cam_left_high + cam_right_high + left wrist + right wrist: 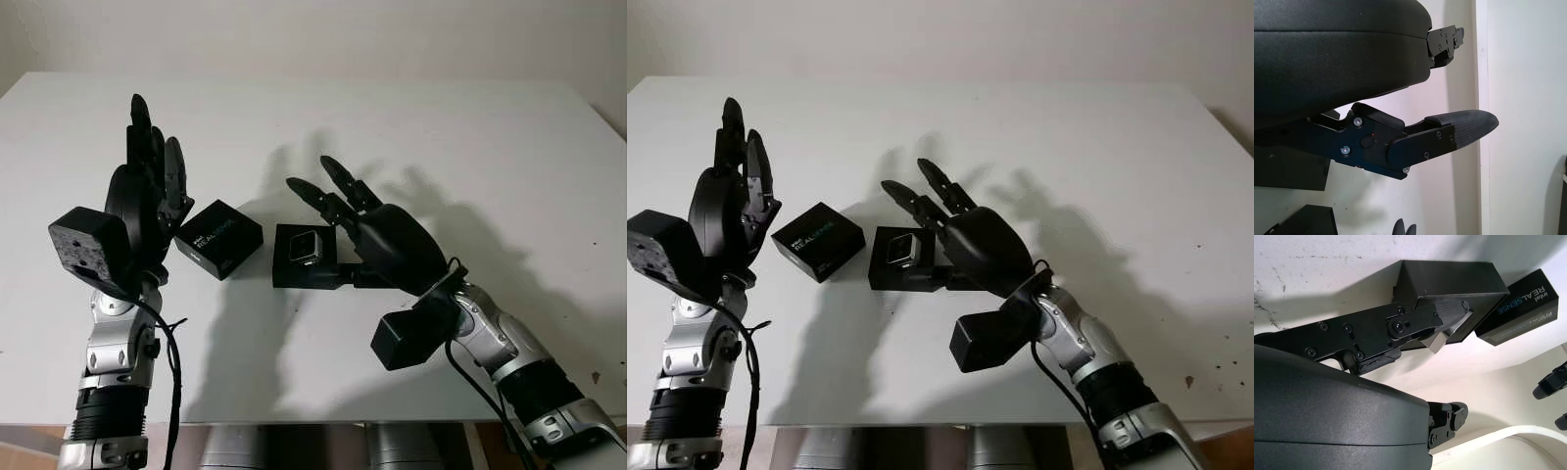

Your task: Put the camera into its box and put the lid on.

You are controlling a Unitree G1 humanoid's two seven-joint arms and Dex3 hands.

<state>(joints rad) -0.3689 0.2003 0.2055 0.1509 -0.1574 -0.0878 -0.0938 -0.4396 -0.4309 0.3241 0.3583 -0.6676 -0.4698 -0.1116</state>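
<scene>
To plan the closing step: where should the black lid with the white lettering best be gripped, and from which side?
Probably grip the lid across two opposite side walls, coming from above. It lies flat on the table, lettered face up, left of the box. The open left hand hovers right beside it.

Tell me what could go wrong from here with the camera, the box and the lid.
The small silver camera sits in the open black box with the right hand open just over it; pulling away could drag the box. The black printed lid lies beside the box, near the open left hand, so a careless reach might push it off target.
</scene>
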